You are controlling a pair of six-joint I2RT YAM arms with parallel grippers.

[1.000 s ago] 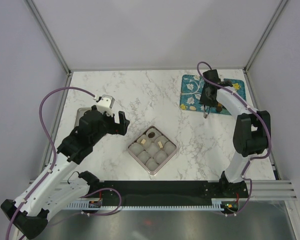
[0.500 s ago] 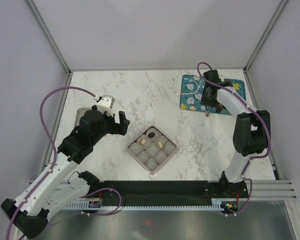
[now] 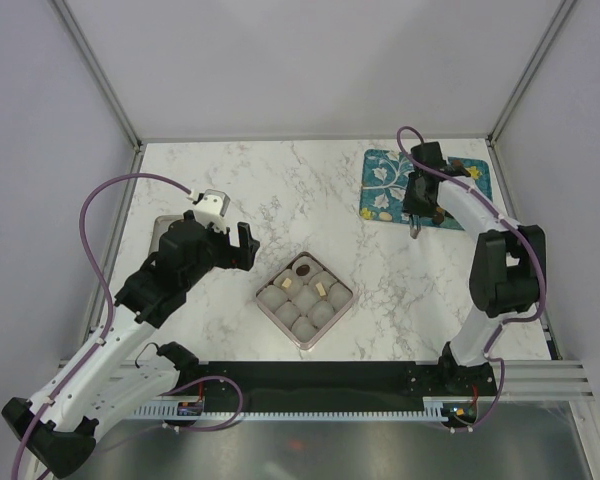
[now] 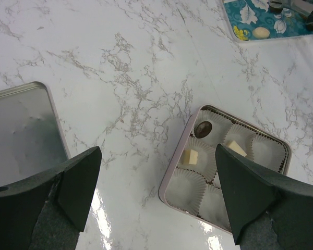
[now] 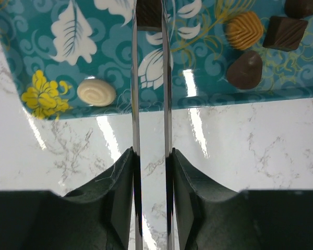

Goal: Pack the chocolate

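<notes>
My right gripper (image 5: pixel 149 10) is shut on a dark brown chocolate (image 5: pixel 149 15), held between its thin fingertips over the teal mat (image 5: pixel 52 31). In the top view this gripper (image 3: pixel 414 226) is at the mat's near edge. On the mat lie a cream-white chocolate (image 5: pixel 96 92), a ridged mid-brown one (image 5: pixel 244 29) and dark ones (image 5: pixel 245 69), (image 5: pixel 285 32). The square tray (image 3: pixel 270 308) of paper cups holds a dark chocolate (image 4: pixel 203 128) and two cream pieces (image 4: pixel 190 157), (image 4: pixel 236 148). My left gripper (image 4: pixel 157 152) is open and empty, above the tray's left side.
A grey metal lid (image 4: pixel 21 135) lies on the marble table left of the tray, partly under my left arm (image 3: pixel 160 280). The mat (image 3: pixel 380 180) sits at the back right. Frame posts stand at the far corners.
My right gripper has shifted slightly at the mat's near edge, and has now closed on the dark chocolate. The left arm has not moved.
</notes>
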